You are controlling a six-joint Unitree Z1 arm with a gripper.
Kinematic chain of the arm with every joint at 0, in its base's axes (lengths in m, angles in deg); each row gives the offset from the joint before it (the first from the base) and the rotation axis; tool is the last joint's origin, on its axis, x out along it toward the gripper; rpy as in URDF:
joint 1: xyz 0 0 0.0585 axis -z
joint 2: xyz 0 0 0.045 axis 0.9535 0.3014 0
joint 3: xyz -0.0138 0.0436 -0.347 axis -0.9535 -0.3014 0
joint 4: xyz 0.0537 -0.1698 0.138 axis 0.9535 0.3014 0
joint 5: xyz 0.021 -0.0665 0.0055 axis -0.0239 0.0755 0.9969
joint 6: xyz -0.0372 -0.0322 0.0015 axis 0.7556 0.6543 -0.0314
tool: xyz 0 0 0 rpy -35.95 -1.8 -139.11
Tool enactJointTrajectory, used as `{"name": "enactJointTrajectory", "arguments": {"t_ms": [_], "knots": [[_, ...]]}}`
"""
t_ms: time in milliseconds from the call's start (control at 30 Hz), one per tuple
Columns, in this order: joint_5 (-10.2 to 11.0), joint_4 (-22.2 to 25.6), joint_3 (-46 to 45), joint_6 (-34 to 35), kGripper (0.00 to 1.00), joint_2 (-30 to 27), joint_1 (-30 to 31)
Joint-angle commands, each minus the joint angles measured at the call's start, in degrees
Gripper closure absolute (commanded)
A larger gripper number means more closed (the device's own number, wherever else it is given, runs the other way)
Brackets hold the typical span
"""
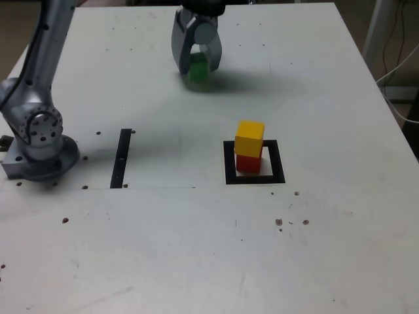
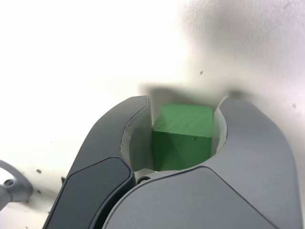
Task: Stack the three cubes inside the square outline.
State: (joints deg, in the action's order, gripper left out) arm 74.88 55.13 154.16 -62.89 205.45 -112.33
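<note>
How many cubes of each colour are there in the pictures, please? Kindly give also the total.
Red cubes: 1
Yellow cubes: 1
Green cubes: 1
Total: 3

yellow cube point(image 1: 250, 137) on red cube point(image 1: 248, 163), green cube point(image 1: 198, 70) at end effector point(image 1: 199, 60)

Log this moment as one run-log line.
pincer: closed on green cube | yellow cube: on red cube | red cube: inside square outline | green cube: not yet stacked
</note>
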Motion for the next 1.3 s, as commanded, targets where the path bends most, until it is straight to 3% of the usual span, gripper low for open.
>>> {"name": "enactJointTrajectory", "arguments": {"t_ms": [0,300,700,1267], "knots": [[-0.2,0.9,0.6,-0.2,0.71,-1.8,0.7],[-1.8,6.7,3.8,-0.6,0.71,-6.5,7.9],[-3.7,15.7,13.5,0.8,0.71,-8.6,20.6],[-5.4,18.2,15.6,6.2,0.71,-8.5,34.3]]}}
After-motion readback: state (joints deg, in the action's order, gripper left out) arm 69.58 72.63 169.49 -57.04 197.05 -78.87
